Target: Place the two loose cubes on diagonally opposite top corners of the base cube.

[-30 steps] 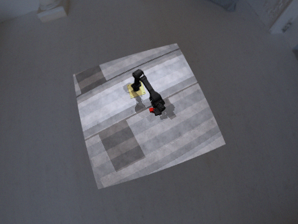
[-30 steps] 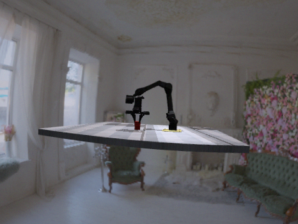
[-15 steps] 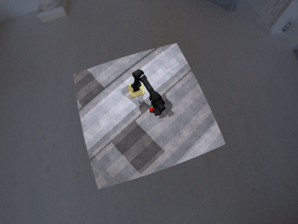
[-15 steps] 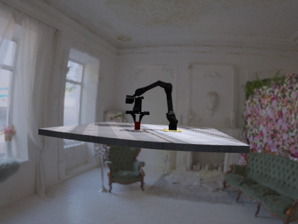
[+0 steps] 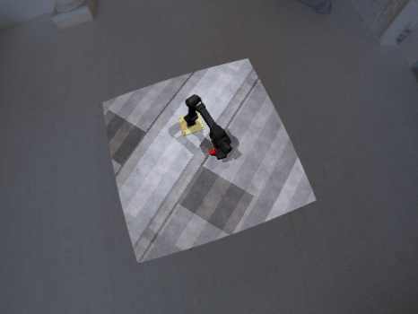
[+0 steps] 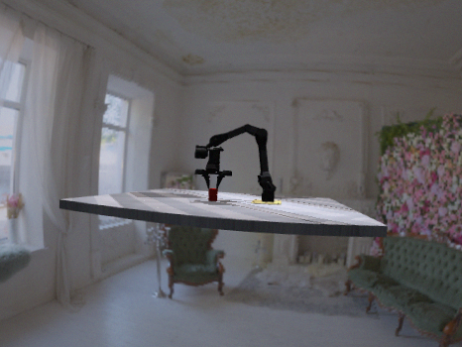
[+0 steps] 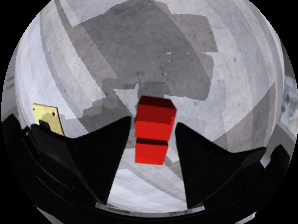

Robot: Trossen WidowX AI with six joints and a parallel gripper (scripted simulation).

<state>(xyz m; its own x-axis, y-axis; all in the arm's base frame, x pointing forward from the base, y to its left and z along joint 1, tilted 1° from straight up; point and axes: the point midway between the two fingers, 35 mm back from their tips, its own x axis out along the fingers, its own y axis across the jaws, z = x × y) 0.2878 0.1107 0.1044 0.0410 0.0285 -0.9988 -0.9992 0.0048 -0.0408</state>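
Note:
Red cubes (image 5: 212,152) (image 6: 212,195) (image 7: 154,129) stand in a compact pile on the table, taller than wide in the exterior view. In the wrist view a nearer red block, partly shaded, lies between the fingertips, and a second red face (image 7: 151,154) shows below it past a thin dark strip. Which face belongs to the base cube I cannot tell; the other faces are hidden. My gripper (image 6: 213,187) (image 7: 154,124) points down over the pile. It is open slightly wider than the nearer cube, with a finger on each side and a narrow gap showing at the left finger.
The arm's yellow base plate (image 5: 184,129) (image 6: 256,201) (image 7: 51,114) is on the table (image 5: 152,179) (image 6: 307,213), behind the pile. In the top view the arm covers part of the pile from the right. The table's edges lie well away from the pile.

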